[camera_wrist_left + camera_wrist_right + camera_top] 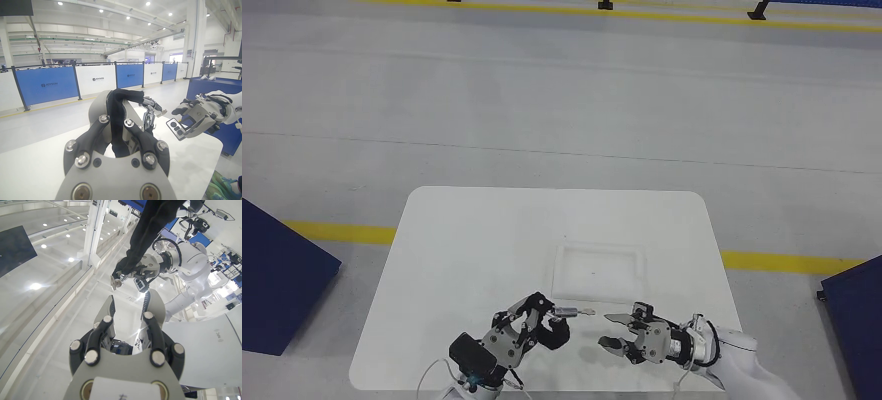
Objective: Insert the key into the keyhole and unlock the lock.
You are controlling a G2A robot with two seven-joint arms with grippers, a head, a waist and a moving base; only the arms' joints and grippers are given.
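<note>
A small chrome lock (564,314) with a flat metal piece, seemingly the key (585,313), sticking out of its end is held above the table's near edge. My left gripper (550,322) is shut on its black cloth-covered band. In the left wrist view the lock (150,108) points toward my right gripper (175,121). That right gripper (605,331) stands open a short gap from the key end, nothing between its fingers. The right wrist view faces the lock's key end (117,282) beyond its own spread fingertips (130,298).
A shallow white tray (598,268) lies on the white table (462,260) just beyond both grippers. Dark blue blocks (272,280) stand off the table's left and right sides. Grey floor with yellow lines surrounds the table.
</note>
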